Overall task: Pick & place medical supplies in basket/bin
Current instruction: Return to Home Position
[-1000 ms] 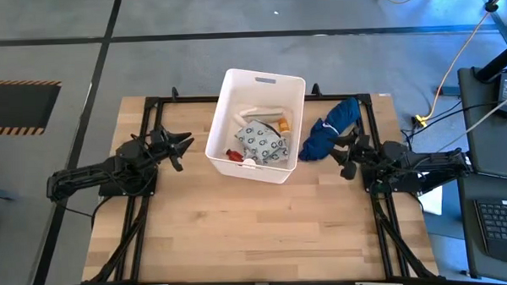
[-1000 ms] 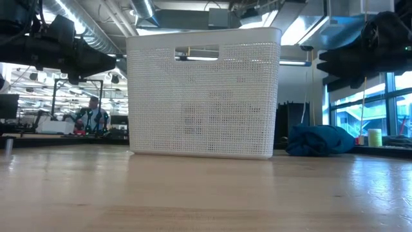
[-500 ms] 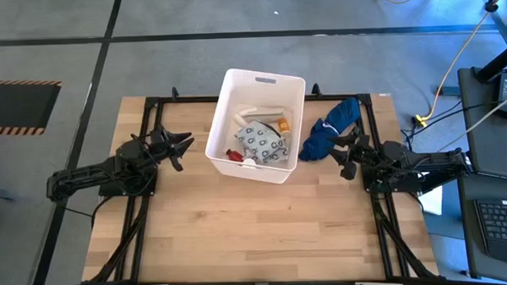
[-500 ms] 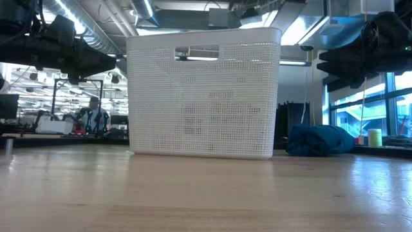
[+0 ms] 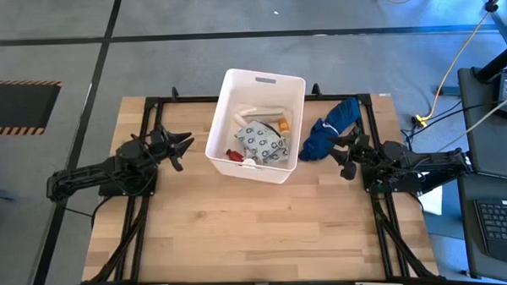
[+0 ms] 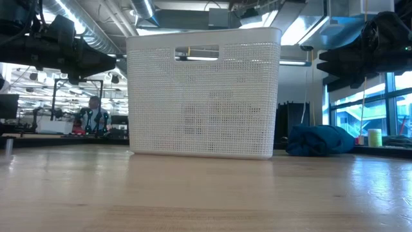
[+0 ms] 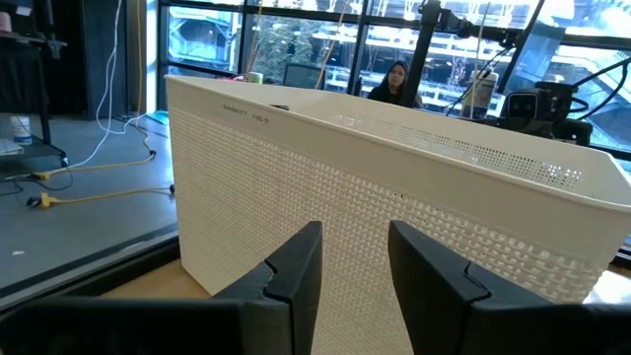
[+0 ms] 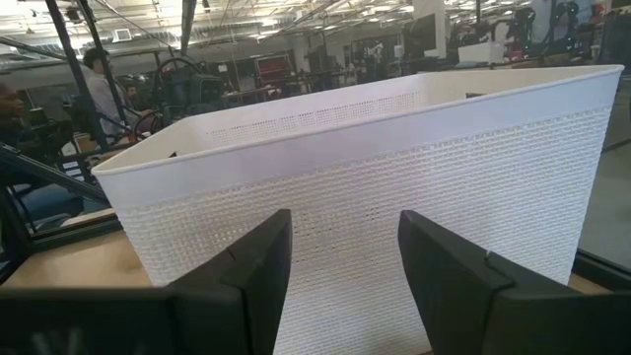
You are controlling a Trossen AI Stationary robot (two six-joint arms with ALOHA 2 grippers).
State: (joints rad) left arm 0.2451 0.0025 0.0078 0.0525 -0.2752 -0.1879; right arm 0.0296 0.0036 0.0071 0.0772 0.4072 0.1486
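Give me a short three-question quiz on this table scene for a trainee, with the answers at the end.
1. True or false: the blue cloth bundle lies inside the white basket.
2. Of the left gripper and the right gripper, which holds something? A) left B) right C) neither
3. Fill in: the dotted packet lies ___ the basket.
Key: 1 false, it lies on the table beside the basket. 2 C, both are open and empty. 3 inside.

The basket (image 5: 243, 77) is white with tiny holes all over. A packet (image 5: 260, 140) inside is white with dark dots. The cloth (image 5: 329, 127) is dark blue. The table (image 5: 256, 227) is light brown wood.
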